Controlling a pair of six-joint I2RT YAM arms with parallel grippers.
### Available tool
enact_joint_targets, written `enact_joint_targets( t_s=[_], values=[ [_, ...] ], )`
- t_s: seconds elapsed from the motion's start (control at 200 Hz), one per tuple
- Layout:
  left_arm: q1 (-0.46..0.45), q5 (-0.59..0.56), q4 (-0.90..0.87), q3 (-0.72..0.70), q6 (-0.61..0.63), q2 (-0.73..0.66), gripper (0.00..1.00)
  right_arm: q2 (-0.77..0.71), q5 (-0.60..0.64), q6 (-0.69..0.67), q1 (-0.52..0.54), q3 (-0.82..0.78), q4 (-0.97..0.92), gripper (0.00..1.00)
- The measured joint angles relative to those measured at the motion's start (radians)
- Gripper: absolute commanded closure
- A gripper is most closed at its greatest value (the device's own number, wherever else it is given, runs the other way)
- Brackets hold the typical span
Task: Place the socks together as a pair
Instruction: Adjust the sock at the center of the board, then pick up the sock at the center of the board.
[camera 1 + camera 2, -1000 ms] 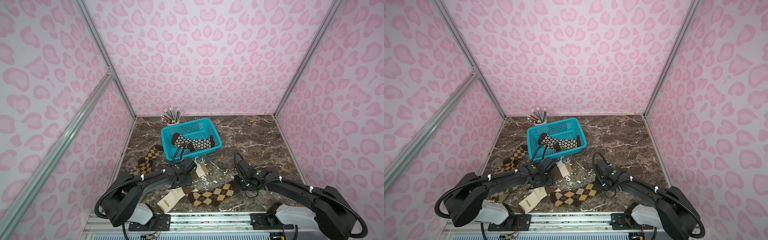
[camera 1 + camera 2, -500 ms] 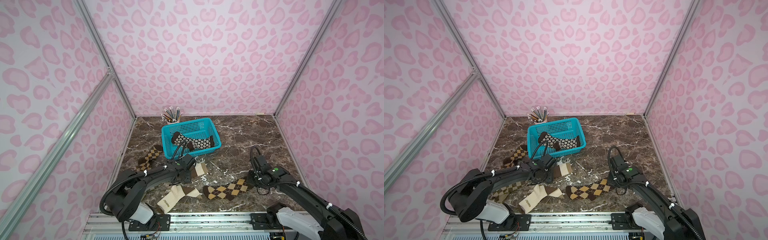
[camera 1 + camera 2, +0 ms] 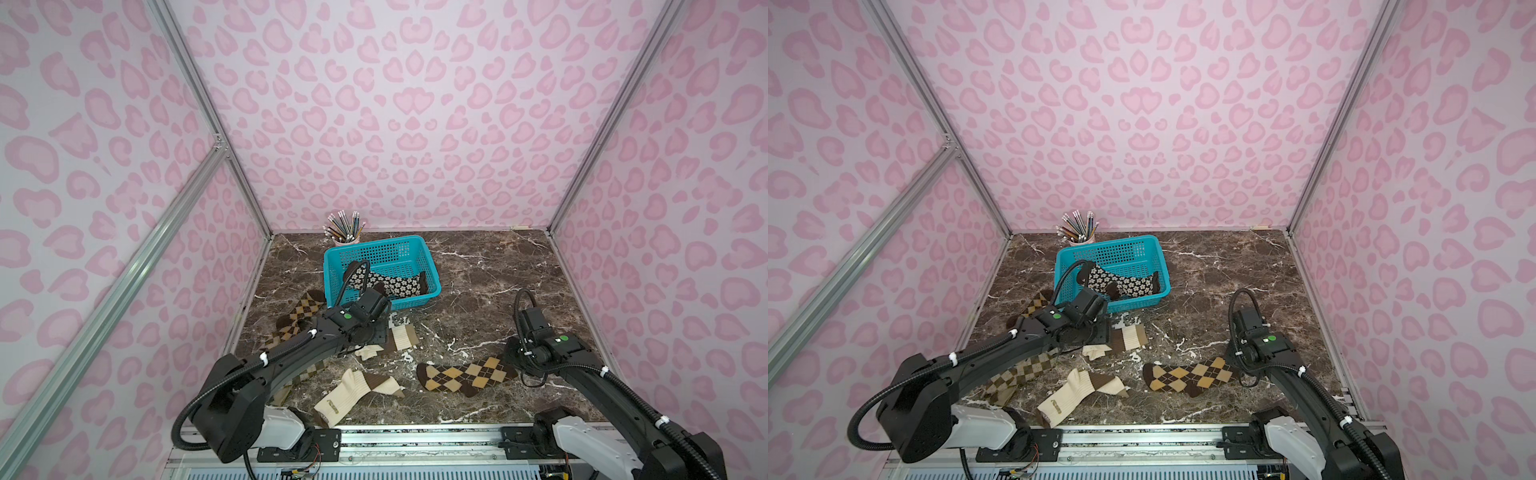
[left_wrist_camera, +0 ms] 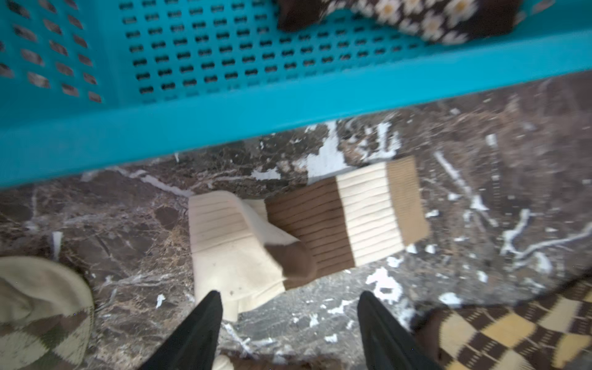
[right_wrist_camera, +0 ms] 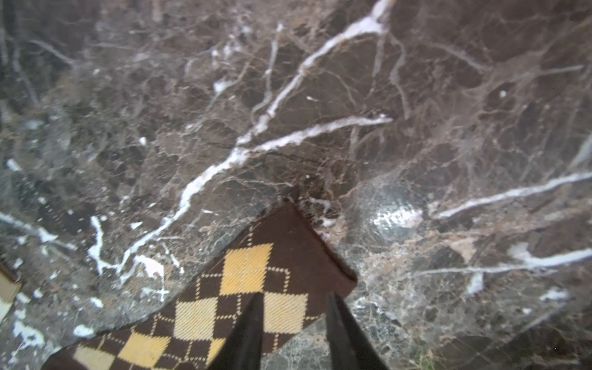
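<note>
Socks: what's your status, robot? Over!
Left gripper open above cream ribbed sock. Right gripper open at argyle sock, flat on table. In the way: left arm, between it and second argyle sock.

Glossy brown veined marble tabletop [image 5: 416, 96]; perforated smooth turquoise plastic basket [image 4: 224, 112]; matt ribbed cream-and-brown knit sock [image 4: 362, 208]; matt brown-tan argyle knit sock [image 5: 250, 272].

We saw one sock [image 3: 395, 284] in the basket [image 3: 386, 251], pencil cup [image 3: 345, 232] behind it, other socks [image 3: 465, 376] on the table [image 3: 498, 270] before it
</note>
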Motion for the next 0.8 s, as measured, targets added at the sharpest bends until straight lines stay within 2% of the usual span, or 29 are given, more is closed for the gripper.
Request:
enact_joint_targets(
  t_s=[0.19, 0.2, 0.215, 0.23, 0.335, 0.43, 0.625, 0.73, 0.8],
  values=[
    [0.023, 0.013, -0.118, 0.062, -0.022, -0.126, 0.17, -0.047, -0.082, -0.007, 0.0, 0.028, 0.033, 0.16],
    [0.03, 0.014, -0.125, 0.064, -0.024, -0.134, 0.16, -0.048, -0.089, -0.007, 0.001, 0.031, 0.036, 0.13],
    [0.044, 0.019, -0.132, 0.068, -0.026, -0.145, 0.16, -0.05, -0.097, -0.007, 0.003, 0.032, 0.037, 0.03],
    [0.059, 0.026, -0.138, 0.07, -0.029, -0.157, 0.15, -0.053, -0.108, -0.007, 0.005, 0.034, 0.042, 0.01],
    [0.237, 0.081, -0.161, 0.089, -0.031, -0.229, 0.1, -0.082, -0.166, -0.021, 0.039, 0.049, 0.076, 0.0],
    [0.392, 0.119, -0.177, 0.14, -0.011, -0.22, 0.09, -0.098, -0.203, -0.015, 0.081, 0.071, 0.113, 0.0],
    [0.653, 0.184, -0.156, 0.267, 0.081, -0.036, 0.09, -0.07, -0.244, 0.011, 0.183, 0.137, 0.176, 0.0],
    [0.752, 0.197, -0.121, 0.333, 0.12, 0.105, 0.12, -0.037, -0.247, 0.013, 0.233, 0.184, 0.179, 0.0],
    [0.791, 0.203, -0.106, 0.38, 0.133, 0.199, 0.17, -0.022, -0.242, 0.016, 0.269, 0.209, 0.178, 0.0]
  ],
)
